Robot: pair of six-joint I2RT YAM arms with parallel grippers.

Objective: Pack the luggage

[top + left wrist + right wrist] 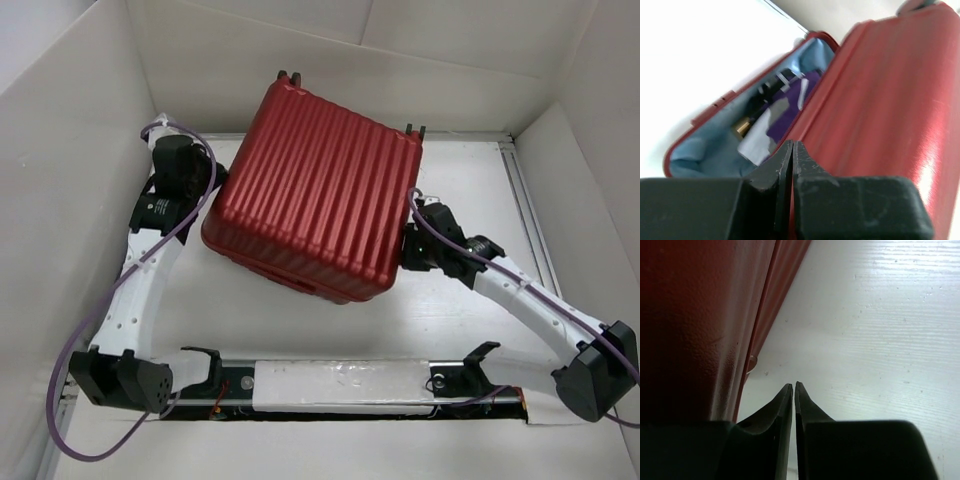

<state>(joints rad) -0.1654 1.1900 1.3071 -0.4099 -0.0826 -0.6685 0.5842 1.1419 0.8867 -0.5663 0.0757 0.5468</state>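
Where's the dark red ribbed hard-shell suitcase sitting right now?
Top view: the dark red suitcase lies centre, near the back wall, with the left gripper at its left edge and the right gripper at its right side.

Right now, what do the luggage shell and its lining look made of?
The luggage shell: likely hard moulded plastic, dark red, satin sheen; regular ribs and soft streaked highlights suggest it. Its lining: light blue fabric, matte; it puckers softly at the corner.

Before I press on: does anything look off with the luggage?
Yes. The luggage sits skewed on the table, with its lid ajar on the left arm's side. Purple cloth lies close to the open rim there and might get pinched.
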